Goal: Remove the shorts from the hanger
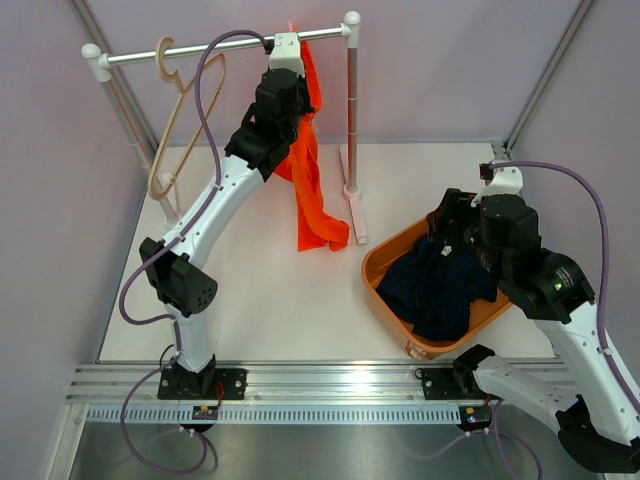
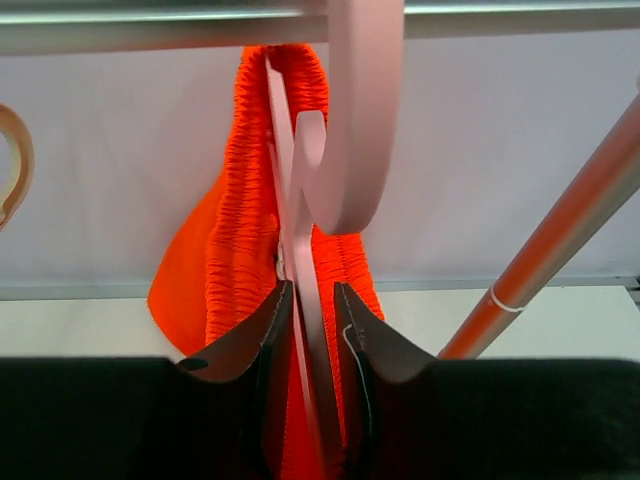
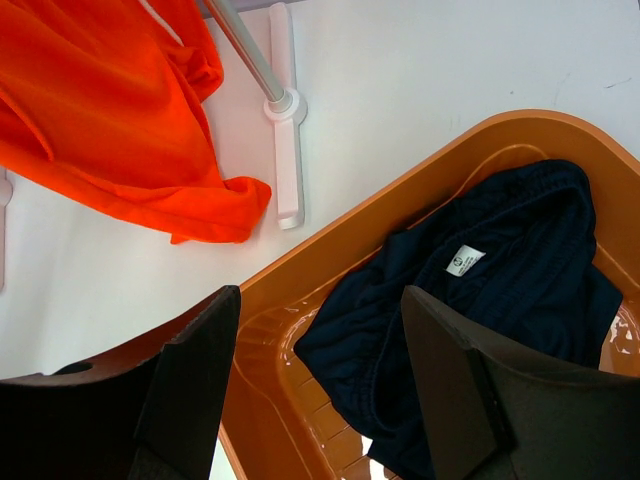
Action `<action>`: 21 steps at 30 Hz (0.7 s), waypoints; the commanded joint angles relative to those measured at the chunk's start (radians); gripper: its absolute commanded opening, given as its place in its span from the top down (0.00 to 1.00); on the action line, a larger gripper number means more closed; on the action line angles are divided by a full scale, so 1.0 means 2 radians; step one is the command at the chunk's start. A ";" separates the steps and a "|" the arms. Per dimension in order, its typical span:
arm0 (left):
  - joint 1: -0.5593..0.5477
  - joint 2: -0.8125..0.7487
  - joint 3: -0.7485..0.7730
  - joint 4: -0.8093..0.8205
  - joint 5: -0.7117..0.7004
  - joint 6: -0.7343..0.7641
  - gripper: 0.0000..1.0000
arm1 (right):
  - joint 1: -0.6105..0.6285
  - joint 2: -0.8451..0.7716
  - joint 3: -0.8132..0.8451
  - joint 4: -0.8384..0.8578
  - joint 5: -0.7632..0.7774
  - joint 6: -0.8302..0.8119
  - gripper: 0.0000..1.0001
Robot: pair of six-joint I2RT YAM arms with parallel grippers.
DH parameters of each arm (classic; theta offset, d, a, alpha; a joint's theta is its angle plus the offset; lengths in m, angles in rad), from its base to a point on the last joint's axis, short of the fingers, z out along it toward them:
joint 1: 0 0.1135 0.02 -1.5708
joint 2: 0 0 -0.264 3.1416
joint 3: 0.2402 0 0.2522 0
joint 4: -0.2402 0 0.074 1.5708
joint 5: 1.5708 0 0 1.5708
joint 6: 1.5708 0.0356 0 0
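Note:
The bright orange shorts hang from a pale pink hanger hooked over the rail, their gathered waistband draped round the hanger's neck. My left gripper is raised to the rail and partly open around the hanger's thin body, with orange fabric pressed against it; in the top view it sits just under the rail. The navy shorts lie crumpled in the orange basket. Above them my right gripper hovers open, holding nothing.
An empty wooden hanger hangs at the rail's left end. The rack's right post and its white foot stand between the orange shorts and the basket. Purple cables loop along both arms.

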 commanded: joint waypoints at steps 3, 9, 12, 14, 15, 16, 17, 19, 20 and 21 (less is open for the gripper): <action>0.001 -0.042 -0.005 0.034 -0.033 0.030 0.73 | -0.002 -0.003 -0.005 0.013 -0.001 0.002 0.26; 0.010 -0.041 0.005 0.040 -0.019 0.047 0.50 | -0.002 0.000 -0.006 0.013 -0.005 0.003 0.26; 0.014 -0.039 0.011 0.038 -0.010 0.052 0.44 | -0.002 -0.002 -0.007 0.013 -0.004 0.004 0.26; 0.014 -0.037 0.013 0.040 -0.005 0.055 0.43 | -0.002 -0.003 -0.007 0.013 -0.003 0.004 0.26; 0.014 -0.037 0.013 0.039 -0.005 0.056 0.43 | -0.002 -0.002 -0.007 0.013 -0.003 0.004 0.26; 0.015 -0.033 0.021 0.037 -0.003 0.056 0.43 | -0.002 -0.001 -0.007 0.013 -0.003 0.004 0.26; 0.016 -0.030 0.024 0.034 -0.002 0.056 0.43 | -0.002 -0.001 -0.008 0.013 -0.003 0.004 0.26; 0.020 -0.021 0.037 0.027 0.009 0.056 0.42 | -0.003 -0.001 -0.008 0.013 -0.004 0.004 0.26; 0.022 -0.018 0.041 0.024 0.015 0.056 0.42 | -0.002 -0.001 -0.008 0.014 -0.004 0.004 0.26; 0.024 -0.014 0.046 0.018 0.025 0.055 0.42 | -0.002 0.000 -0.008 0.013 -0.003 0.004 0.26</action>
